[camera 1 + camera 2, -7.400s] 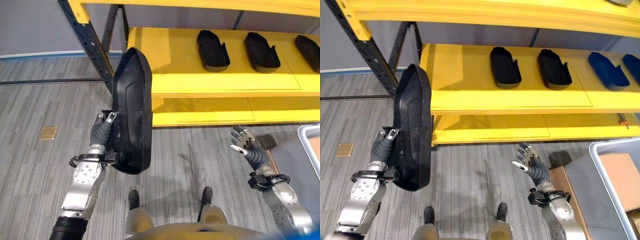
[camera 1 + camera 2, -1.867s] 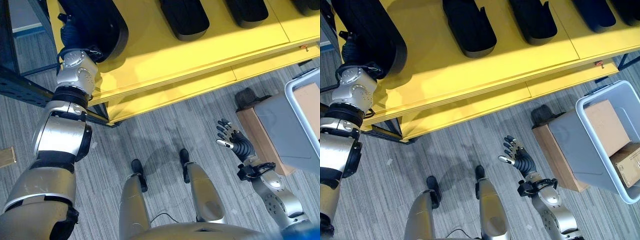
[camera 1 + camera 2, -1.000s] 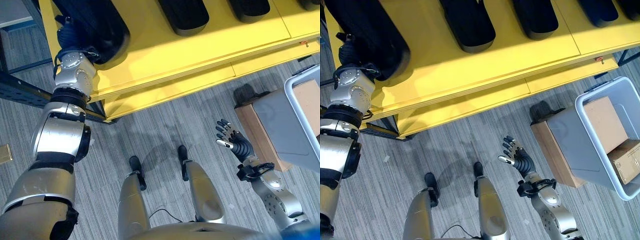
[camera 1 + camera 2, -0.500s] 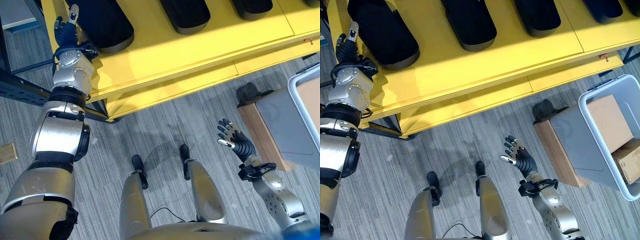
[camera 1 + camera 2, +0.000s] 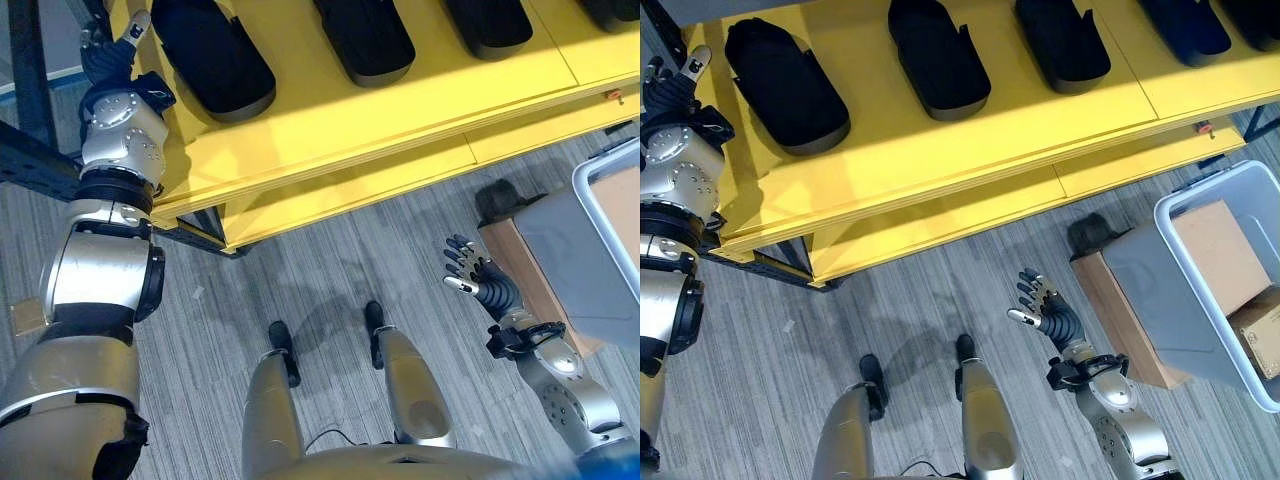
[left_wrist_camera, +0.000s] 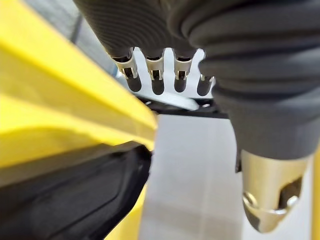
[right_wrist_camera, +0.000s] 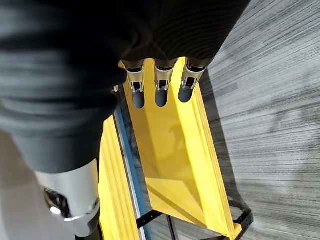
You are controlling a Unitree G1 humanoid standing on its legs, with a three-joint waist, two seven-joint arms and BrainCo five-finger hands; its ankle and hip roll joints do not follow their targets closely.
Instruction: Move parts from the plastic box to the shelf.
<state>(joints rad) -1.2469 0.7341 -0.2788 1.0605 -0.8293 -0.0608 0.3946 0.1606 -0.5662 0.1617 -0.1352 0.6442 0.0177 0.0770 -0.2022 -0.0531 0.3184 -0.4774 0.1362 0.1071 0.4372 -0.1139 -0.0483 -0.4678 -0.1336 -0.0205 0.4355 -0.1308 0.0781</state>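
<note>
We judge the step in hand to be the release and withdrawal after placing a part; to do it well we want the left hand (image 5: 112,55) drawn back along the left end of the bright yellow metal shelf (image 5: 940,140) without brushing the large black moulded plastic part (image 5: 785,85) that lies nearest it, since a nudge could skew it out of line with its neighbours; then we should turn toward the grey plastic box (image 5: 1200,290) for the next piece.

The large black moulded plastic part rests flat on the yellow shelf near its left end, a little back from the front edge, first in a row with a second black part (image 5: 938,58) and a third black part (image 5: 1062,42) further toward the right end; none of them touch one another.

Our left arm is stretched up and forward beside the shelf's left end, by the dark blue upright post (image 5: 25,80); the left hand is empty, fingers (image 6: 157,75) straight and relaxed, apart from the part, just off the shelf's left edge.

Our right hand (image 5: 1045,310) hangs low over the grey striped floor (image 5: 920,300), palm turned inward, fingers spread and holding nothing; it sits between the shelf's front edge and the grey plastic box, which stands on the floor to the right with brown cardboard (image 5: 1215,240) inside it.
</note>
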